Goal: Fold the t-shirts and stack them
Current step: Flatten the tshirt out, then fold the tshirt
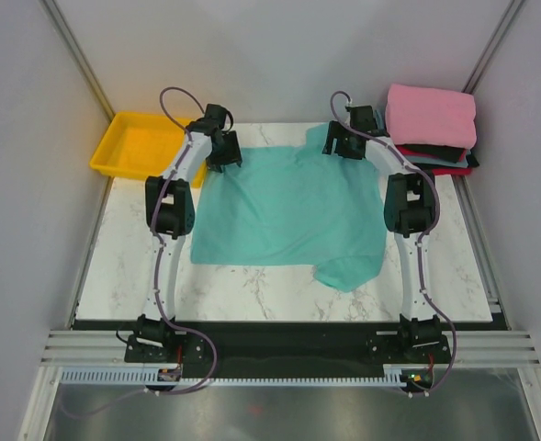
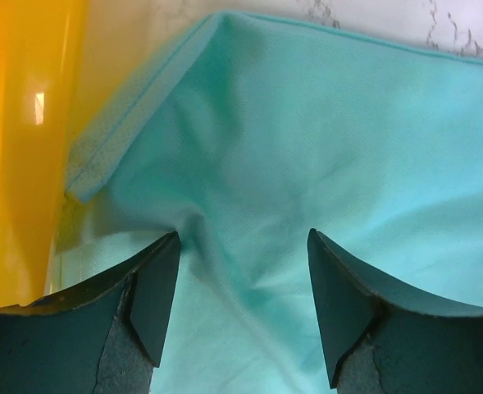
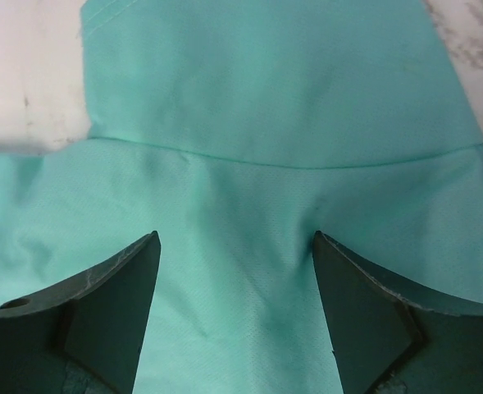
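The main risk is an uneven grab: the left pincer (image 2: 243, 235) and the right pincer (image 3: 234, 235) each stand spread over the far edge of the teal t-shirt (image 1: 284, 211), pinching nothing, and if one closes on a deeper bite of cloth than the other, or takes only the top layer, the fold would likely come out skewed. On the left the fabric is already puckered between the fingers and the hemmed corner is turned up right beside the yellow tray (image 1: 114, 158), so a closing pincer could gather a wad rather than a clean edge, or drag cloth against the tray wall. A second worry is the near right corner, where what looks like a sleeve lies bunched and turned under; carried into a fold as it is, it would leave a lump. The shirt itself lies mostly flat in the middle of the marble counter (image 1: 252, 285), wrinkled toward its far side, with a seam running across under the right pincer. Close beside it at the far right corner sits a stack of folded shirts (image 1: 435, 152), a pink t-shirt (image 1: 431, 115) on top with black and red below
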Robot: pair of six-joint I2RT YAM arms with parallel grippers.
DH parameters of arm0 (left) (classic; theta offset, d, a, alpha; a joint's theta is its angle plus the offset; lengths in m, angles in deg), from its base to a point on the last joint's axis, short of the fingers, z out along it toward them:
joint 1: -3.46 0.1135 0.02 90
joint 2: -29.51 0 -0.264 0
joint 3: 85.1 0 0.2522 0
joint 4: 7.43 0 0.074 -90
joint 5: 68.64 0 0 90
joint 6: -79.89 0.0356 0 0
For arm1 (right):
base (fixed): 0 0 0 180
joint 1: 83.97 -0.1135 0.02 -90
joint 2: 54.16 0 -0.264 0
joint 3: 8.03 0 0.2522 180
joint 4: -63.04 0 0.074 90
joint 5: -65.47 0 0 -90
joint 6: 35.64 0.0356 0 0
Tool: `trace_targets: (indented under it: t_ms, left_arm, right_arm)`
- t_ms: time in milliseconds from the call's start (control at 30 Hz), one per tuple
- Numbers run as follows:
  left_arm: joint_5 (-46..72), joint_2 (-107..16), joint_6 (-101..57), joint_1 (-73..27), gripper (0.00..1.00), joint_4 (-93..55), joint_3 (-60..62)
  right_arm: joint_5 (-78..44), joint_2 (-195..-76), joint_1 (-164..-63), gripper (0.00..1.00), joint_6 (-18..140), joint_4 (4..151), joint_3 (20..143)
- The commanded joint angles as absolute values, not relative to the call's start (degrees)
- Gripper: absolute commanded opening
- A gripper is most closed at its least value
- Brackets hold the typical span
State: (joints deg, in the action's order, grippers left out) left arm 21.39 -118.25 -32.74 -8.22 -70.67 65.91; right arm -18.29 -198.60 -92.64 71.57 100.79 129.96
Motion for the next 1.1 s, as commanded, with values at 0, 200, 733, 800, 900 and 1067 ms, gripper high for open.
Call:
trace_targets:
  t_ms: [0,200,733,800,900,1067]
  left_arm:
    - [18.38,-111.13,-31.73,-9.02,0.71,-71.73,65.34]
    - [16.70,-97.33,-31.55,-9.81,0.76,-71.82,62.70]
    - [27.25,-47.41,-39.98,-4.38,0.71,-59.54,-10.79]
    - [26.81,-44.94,-40.78,-3.23,0.70,-58.11,-16.21]
    - [24.97,-42.91,-43.24,-2.87,0.66,-57.14,-20.97]
    - [25.14,-40.81,-49.47,-2.78,0.60,-53.38,-27.47]
  right_arm:
    - [-10.74,-197.62,-93.02,0.84,70.09,103.36,130.28]
    - [-9.41,-185.75,-93.37,0.86,69.91,102.99,127.65]
    - [-22.93,-123.83,-94.33,0.84,89.75,95.53,51.06]
    - [-23.56,-118.26,-94.78,0.85,91.88,95.87,46.01]
    - [-25.48,-108.68,-94.69,0.84,95.31,97.80,39.32]
    - [-25.33,-101.80,-94.78,0.82,101.37,97.81,32.29]
